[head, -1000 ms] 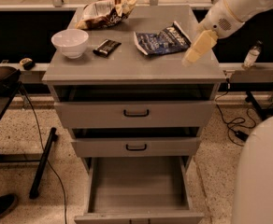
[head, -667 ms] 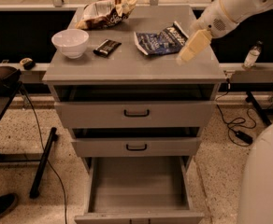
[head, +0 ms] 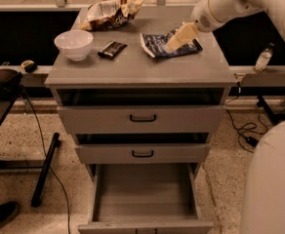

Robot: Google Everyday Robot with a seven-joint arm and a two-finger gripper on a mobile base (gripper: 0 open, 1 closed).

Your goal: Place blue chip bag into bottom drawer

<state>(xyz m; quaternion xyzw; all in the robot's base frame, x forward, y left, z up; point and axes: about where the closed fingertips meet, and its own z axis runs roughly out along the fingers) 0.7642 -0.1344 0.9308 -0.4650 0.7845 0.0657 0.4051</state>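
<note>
The pincer (head: 173,43) is being brought leftward from the right edge of the table (head: 132,72), and its cream tip is now being moved over the middle of the blue chip bag (head: 153,42). The bag is being left flat at the right rear of the top, nearly where it lay a second ago. By this shift the approach is being continued, so nothing is yet being carried. The bottom drawer (head: 145,196) is being kept pulled out and bare inside, well below the bag. Whether the bag is being touched, and whether the pincer is open or closed, cannot be told, since its tip is being seen as one pale wedge. Part of the bag is being covered by it, and the drawer's front is being cut off by the lower edge.
</note>
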